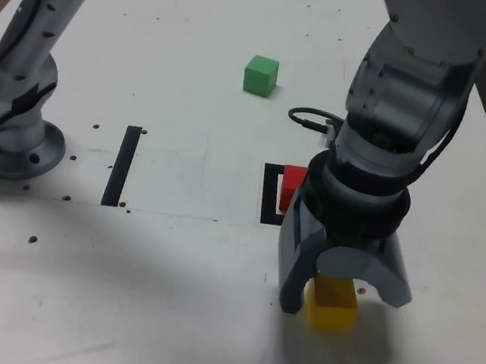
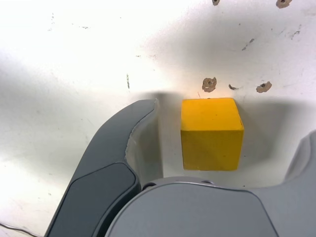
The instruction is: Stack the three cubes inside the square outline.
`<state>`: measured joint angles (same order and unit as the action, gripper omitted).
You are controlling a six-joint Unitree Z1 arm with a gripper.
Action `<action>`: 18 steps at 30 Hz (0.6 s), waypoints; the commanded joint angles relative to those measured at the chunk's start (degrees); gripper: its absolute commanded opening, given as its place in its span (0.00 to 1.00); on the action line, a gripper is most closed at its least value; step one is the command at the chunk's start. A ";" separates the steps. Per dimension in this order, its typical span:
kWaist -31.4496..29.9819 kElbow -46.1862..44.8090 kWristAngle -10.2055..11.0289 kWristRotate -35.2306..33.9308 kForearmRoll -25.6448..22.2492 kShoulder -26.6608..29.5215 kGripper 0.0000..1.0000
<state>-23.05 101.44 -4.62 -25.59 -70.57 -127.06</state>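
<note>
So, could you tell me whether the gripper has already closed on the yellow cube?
No: in the wrist view the gripper straddles the yellow cube, with clear gaps of white table between the cube and each finger.

Yellow cube (image 1: 332, 305) on table, red cube (image 1: 292, 186) in square outline (image 1: 270, 195), green cube (image 1: 261, 75) apart

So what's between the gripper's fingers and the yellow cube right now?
Only bare white table. In the wrist view the yellow cube sits between the open fingers of the gripper, with a clear gap on each side, touching neither.
</note>
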 commanded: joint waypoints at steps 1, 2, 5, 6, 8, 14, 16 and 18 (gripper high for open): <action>0.02 -0.15 0.16 -0.04 -0.06 -0.60 0.84; 0.05 -0.18 0.15 0.00 -0.04 -0.76 0.84; 0.09 -0.32 0.03 0.18 0.15 -1.13 0.81; 0.10 -0.38 -0.01 0.25 0.23 -1.20 0.79; 0.10 -0.44 0.00 0.34 0.41 -1.25 0.75; 0.08 -0.13 0.24 -0.36 0.34 -0.79 0.64; 0.08 -0.23 0.70 -1.35 0.20 -0.37 0.61; 0.08 -0.67 1.45 -2.66 0.21 0.13 0.55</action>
<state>-23.01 101.04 -3.46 -27.83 -70.23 -127.79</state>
